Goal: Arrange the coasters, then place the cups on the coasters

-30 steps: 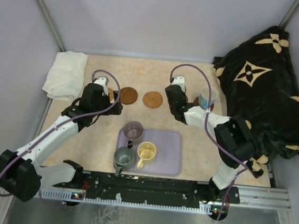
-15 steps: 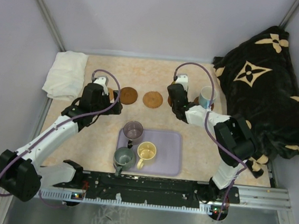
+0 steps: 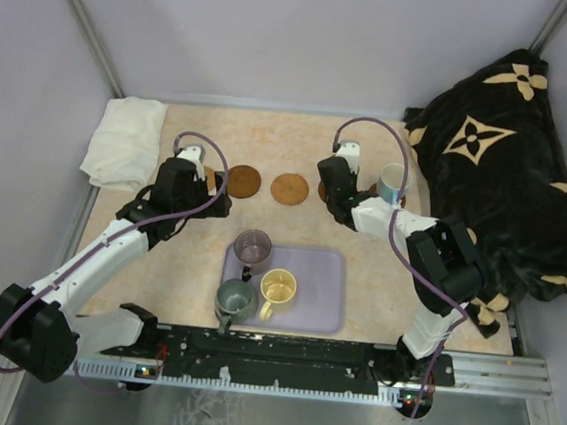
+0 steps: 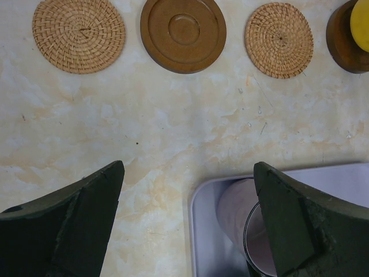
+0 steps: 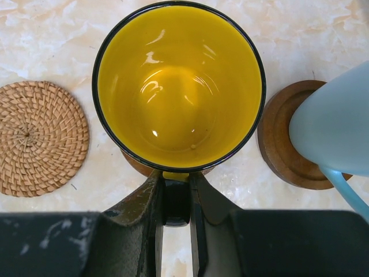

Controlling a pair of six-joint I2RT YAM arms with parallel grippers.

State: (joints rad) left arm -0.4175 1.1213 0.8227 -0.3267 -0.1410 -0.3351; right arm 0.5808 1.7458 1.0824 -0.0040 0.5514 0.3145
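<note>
My right gripper (image 5: 176, 193) is shut on the handle of the yellow-orange cup (image 5: 179, 86), which sits over a dark brown coaster (image 5: 134, 164). To its right a white cup with a blue handle (image 5: 337, 127) stands on another brown coaster (image 5: 279, 150); a woven tan coaster (image 5: 40, 138) lies to the left. My left gripper (image 4: 189, 173) is open above bare table, beside the purple-grey cup (image 4: 245, 222). Ahead of it lie a woven coaster (image 4: 79, 34), a brown coaster (image 4: 183, 34) and a second woven coaster (image 4: 279, 39). The cream cup (image 3: 278, 288) and the grey-green cup (image 3: 235, 300) stand on the tray.
The lavender tray (image 3: 320, 301) lies near the front middle. A folded white cloth (image 3: 124, 142) sits at the back left. A black patterned blanket (image 3: 497, 183) covers the right side.
My right gripper has shifted the yellow-orange cup slightly back and to the right. The left arm has not moved.
</note>
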